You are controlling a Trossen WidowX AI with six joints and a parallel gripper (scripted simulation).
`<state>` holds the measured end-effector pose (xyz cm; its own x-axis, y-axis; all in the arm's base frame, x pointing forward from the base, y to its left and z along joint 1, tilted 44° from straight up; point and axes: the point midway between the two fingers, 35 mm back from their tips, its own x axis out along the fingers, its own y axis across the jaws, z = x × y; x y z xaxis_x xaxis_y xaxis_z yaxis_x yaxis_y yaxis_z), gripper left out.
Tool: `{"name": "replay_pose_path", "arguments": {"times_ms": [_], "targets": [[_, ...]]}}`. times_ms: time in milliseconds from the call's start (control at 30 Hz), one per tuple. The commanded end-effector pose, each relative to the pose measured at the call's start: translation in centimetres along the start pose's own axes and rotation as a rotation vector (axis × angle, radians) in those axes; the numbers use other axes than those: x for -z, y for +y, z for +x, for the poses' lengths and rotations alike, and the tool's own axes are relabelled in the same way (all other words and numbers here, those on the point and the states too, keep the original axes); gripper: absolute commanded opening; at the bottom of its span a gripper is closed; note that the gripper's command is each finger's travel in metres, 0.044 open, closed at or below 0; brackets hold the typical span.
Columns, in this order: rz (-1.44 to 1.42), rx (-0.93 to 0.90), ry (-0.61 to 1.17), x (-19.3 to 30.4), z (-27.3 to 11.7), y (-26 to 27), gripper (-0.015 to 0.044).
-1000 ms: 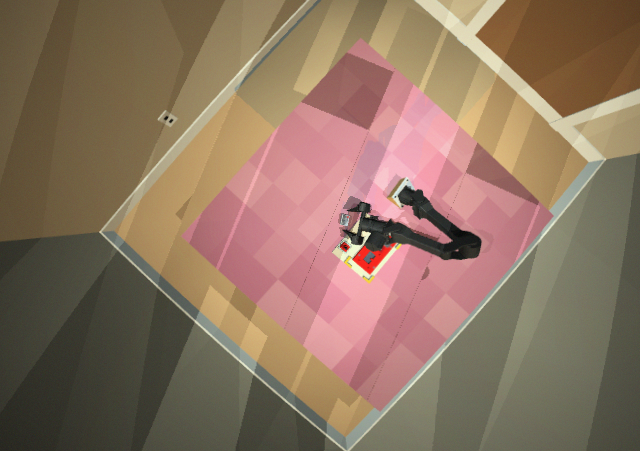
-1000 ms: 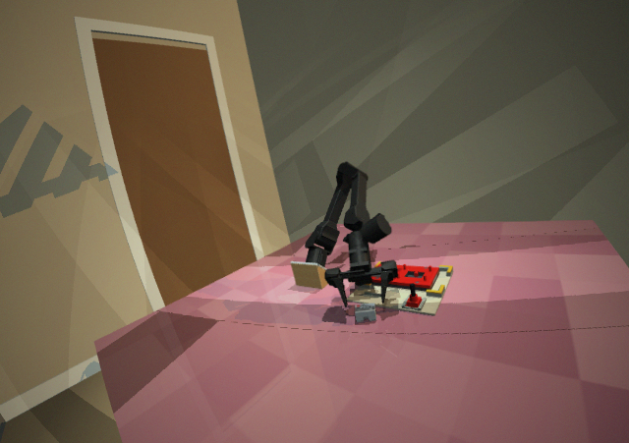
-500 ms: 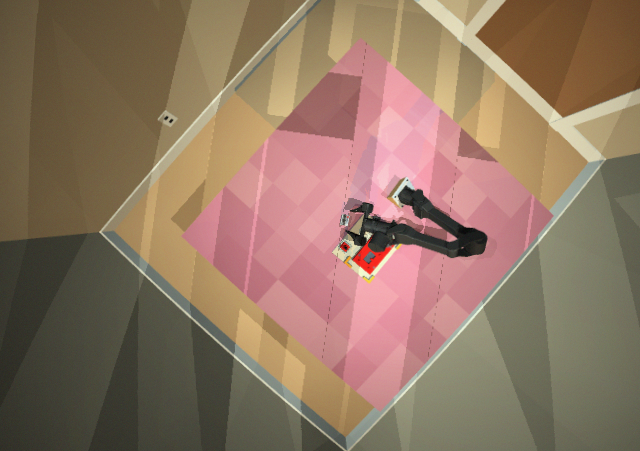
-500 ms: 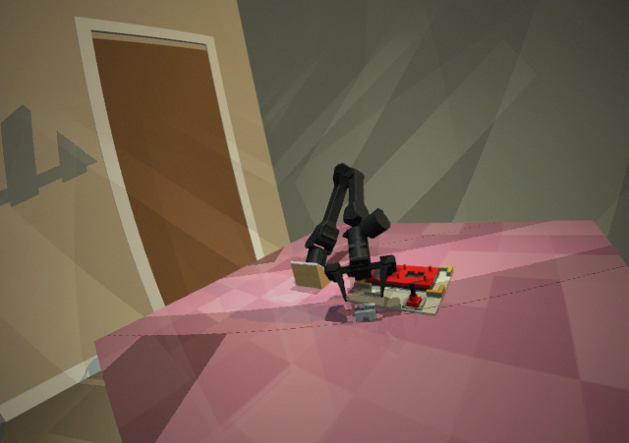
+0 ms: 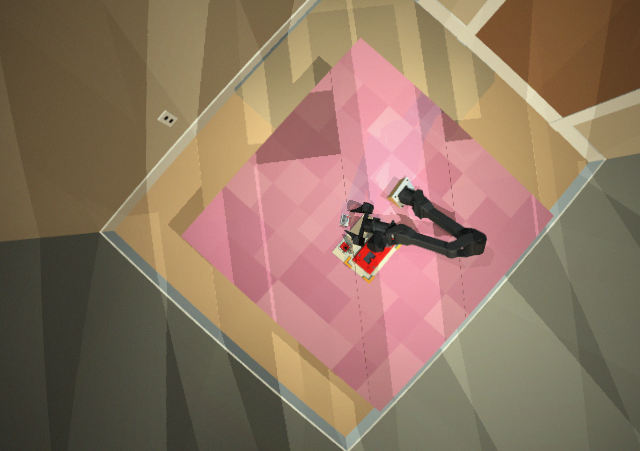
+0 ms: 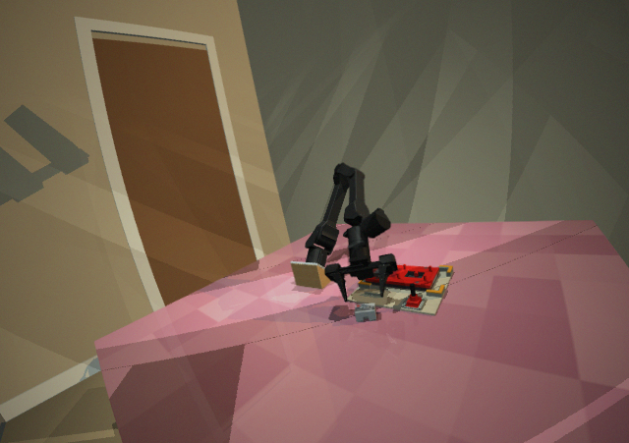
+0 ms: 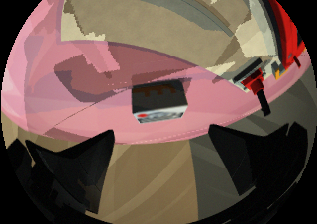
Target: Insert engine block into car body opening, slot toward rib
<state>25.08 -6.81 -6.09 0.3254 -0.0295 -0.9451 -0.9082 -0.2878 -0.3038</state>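
The grey engine block (image 5: 344, 221) (image 6: 366, 312) (image 7: 159, 101) stands on the pink table top, just off the edge of the pale board. In the wrist view its dark side shows brownish notches, and a paler face has a red spot. My gripper (image 5: 347, 221) (image 6: 364, 298) (image 7: 162, 133) is wide open and empty, its fingertips above the block's level and apart from it. The red car body (image 5: 368, 267) (image 6: 428, 279) (image 7: 289, 32) lies on the board, with a dark opening (image 5: 369, 258) (image 6: 414, 274) in its middle. The rib cannot be made out.
The pale board (image 5: 338, 253) (image 6: 430, 307) has orange corner brackets (image 5: 368, 279) (image 6: 435, 291) around the car body. A red piece with an upright black stick (image 6: 414, 300) (image 7: 255, 82) stands on the board near the block. The arm's base block (image 5: 397, 192) (image 6: 308, 274) is behind.
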Motion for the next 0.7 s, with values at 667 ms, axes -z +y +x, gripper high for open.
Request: {"name": "replay_pose_path", "arguments": {"times_ms": [667], "targets": [[0.75, -0.127, -0.103, 0.36, 0.84, 0.09, 0.044]]}}
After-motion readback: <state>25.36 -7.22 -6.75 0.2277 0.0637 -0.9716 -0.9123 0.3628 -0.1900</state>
